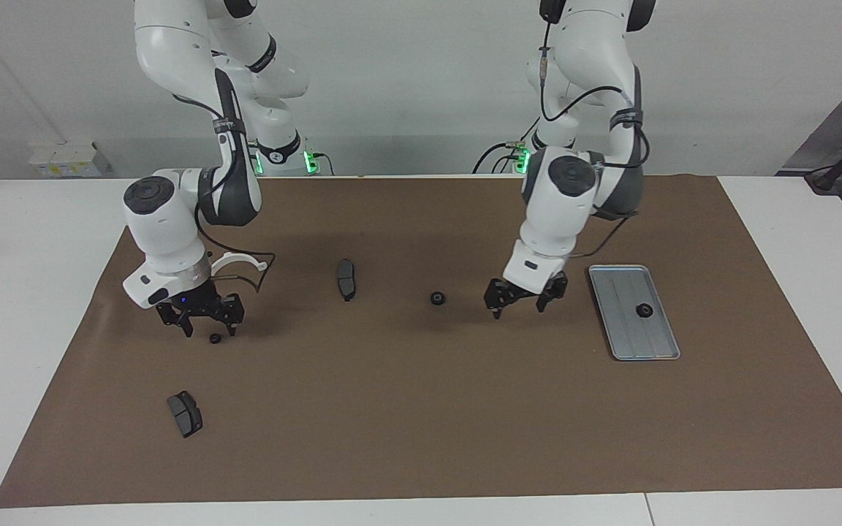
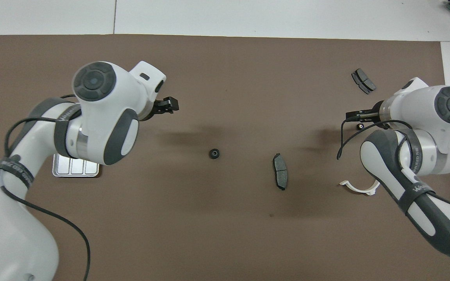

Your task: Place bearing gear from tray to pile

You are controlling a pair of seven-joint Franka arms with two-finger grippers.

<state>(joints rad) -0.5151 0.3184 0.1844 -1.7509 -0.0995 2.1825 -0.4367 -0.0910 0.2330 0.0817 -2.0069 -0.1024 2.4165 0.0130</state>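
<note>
We see one bearing gear (image 1: pixel 642 310) left on the tray (image 1: pixel 622 327), one loose on the table (image 1: pixel 437 298) between tray and pile. Another gear (image 1: pixel 215 338) lies under our right end effector (image 1: pixel 202 322), fingers spread, beside the white bracket (image 1: pixel 234 260). Left end effector (image 1: pixel 520 300), spread and empty, hovers just beside the tray. The gears look small, rigid, probably slick and prone to rolling, so we'd pinch across the outer rim. Arm straps carry lettering, not legible to us.
</note>
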